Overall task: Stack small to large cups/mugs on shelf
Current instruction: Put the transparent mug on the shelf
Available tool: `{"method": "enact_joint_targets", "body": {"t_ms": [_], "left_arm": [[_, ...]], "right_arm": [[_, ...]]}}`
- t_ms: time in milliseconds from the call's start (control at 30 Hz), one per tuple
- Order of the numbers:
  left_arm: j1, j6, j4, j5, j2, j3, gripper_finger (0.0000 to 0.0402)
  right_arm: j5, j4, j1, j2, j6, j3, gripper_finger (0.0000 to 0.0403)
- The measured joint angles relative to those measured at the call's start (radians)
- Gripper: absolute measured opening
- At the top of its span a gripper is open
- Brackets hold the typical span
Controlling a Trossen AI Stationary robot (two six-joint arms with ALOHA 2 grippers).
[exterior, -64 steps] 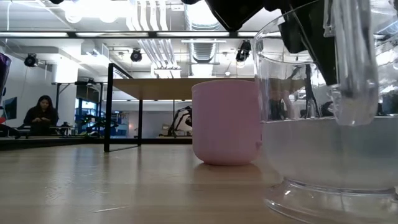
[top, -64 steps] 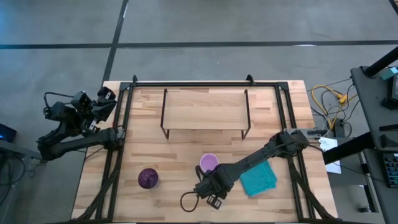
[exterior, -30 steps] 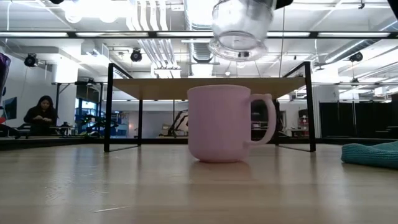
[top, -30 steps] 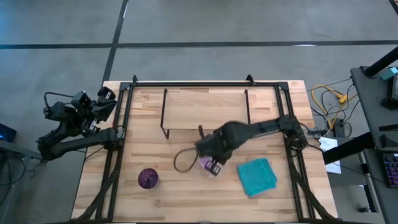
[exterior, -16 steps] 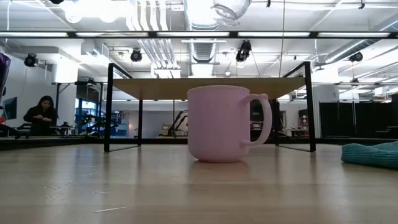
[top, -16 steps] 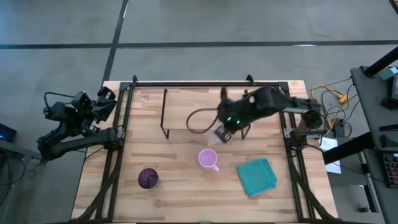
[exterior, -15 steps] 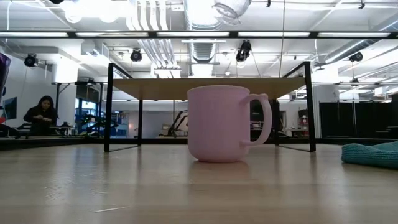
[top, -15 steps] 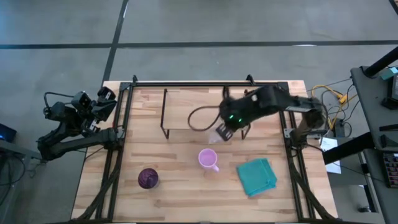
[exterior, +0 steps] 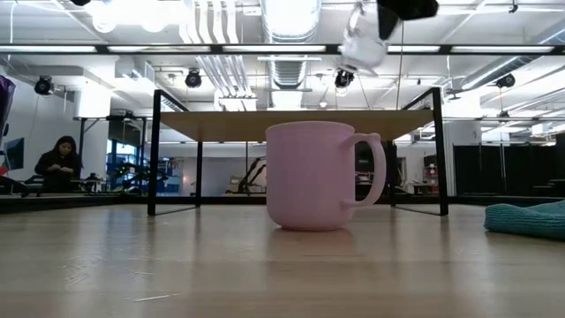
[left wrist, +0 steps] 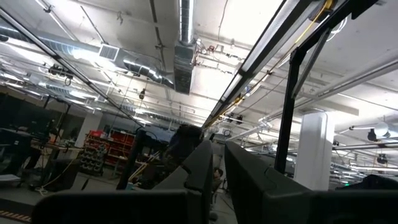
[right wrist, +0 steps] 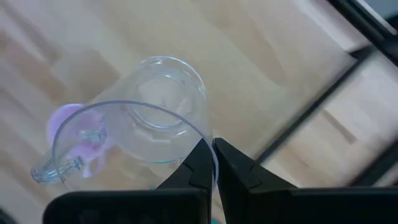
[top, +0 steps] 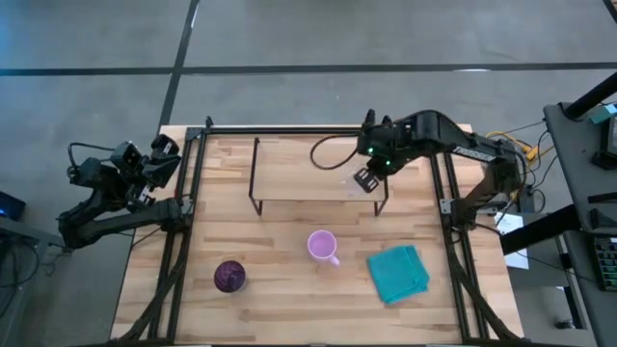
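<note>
My right gripper (top: 370,170) is shut on the small clear glass cup (right wrist: 155,127), high over the right end of the shelf (top: 308,173), a light board on thin black legs. In the low view the cup (exterior: 362,46) hangs above the shelf board (exterior: 265,114). The pink mug (top: 323,247) stands upright on the table in front of the shelf, its handle toward the near right. The dark purple tumbler (top: 229,277) stands near the table's near left. My left gripper (left wrist: 216,171) is shut and parked off the table's left edge. My right gripper pinches the glass cup at its rim (right wrist: 207,144), one finger inside the wall and one outside. The fingers come from above at a slant. The cup is lifted clear and tilted, its base (exterior: 353,62) lower than the gripper and pointing toward the table's left.
A teal cloth (top: 400,273) lies folded flat on the table's near right. Black frame rails (top: 439,183) run along the table's sides and far edge. Bare wood lies between the mug and the tumbler. A person (exterior: 58,159) sits far off in the room.
My right gripper has carried the glass cup from the table on the near side of the pink mug up and toward the table's far right, and now stands over the shelf's right end. The cup stayed in the hold and tipped. The mug has shifted slightly away from the near edge, while the tumbler and cloth have kept still.
</note>
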Motion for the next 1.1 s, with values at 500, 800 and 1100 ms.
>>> {"method": "enact_joint_targets", "body": {"t_ms": [500, 800, 1100], "left_arm": [[0.000, 0.049, 0.000, -0.001, 0.000, 0.000, 0.0029], [0.000, 0.077, 0.000, -0.017, 0.003, 0.000, 0.0029], [0.000, 0.077, 0.000, -0.020, 0.032, 0.000, 0.0029]], "right_arm": [[-0.087, 0.001, -0.166, -0.066, -0.067, -0.241, 0.0009], [-0.084, 0.010, -0.169, -0.035, -0.104, -0.233, 0.0009], [-0.079, 0.077, -0.180, -0.016, -0.113, -0.221, 0.0009]]}}
